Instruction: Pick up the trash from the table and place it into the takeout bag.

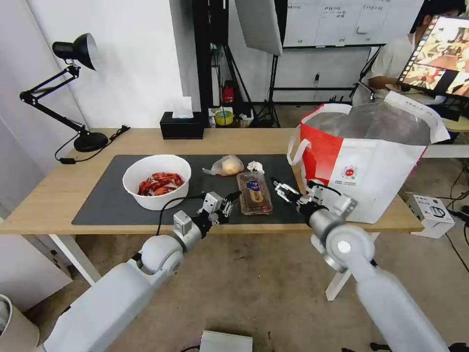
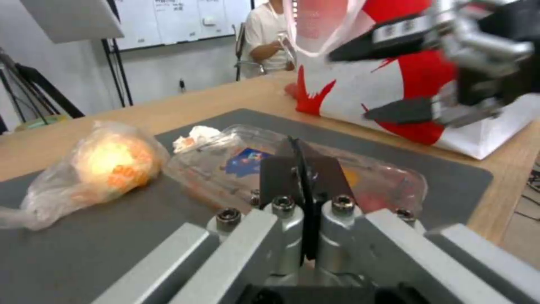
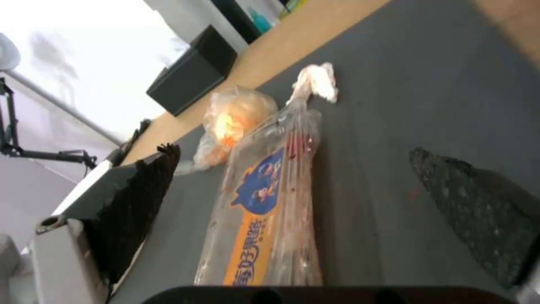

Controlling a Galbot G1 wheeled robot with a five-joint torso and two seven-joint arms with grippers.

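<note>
The clear clamshell tray (image 1: 254, 193) lies on the dark mat (image 1: 112, 195) of the table (image 1: 49, 195). My left gripper (image 1: 233, 198) is shut with nothing in it, its tips (image 2: 292, 145) by the tray's (image 2: 242, 160) left edge. My right gripper (image 1: 279, 186) is open just right of the tray; in its wrist view its fingers (image 3: 141, 190) spread on both sides of the tray (image 3: 264, 211). Behind the tray are the crumpled tissue (image 1: 255, 166) and the clear bag with a beige lump (image 1: 225, 166). The crayfish bowl (image 1: 156, 182) is left, the takeout bag (image 1: 371, 161) right.
A black tissue box (image 1: 181, 124) stands at the table's back edge and a black desk lamp (image 1: 80, 98) at the back left. The takeout bag stands open-topped at the table's right end. A small white box (image 1: 432, 210) lies on the floor to the right.
</note>
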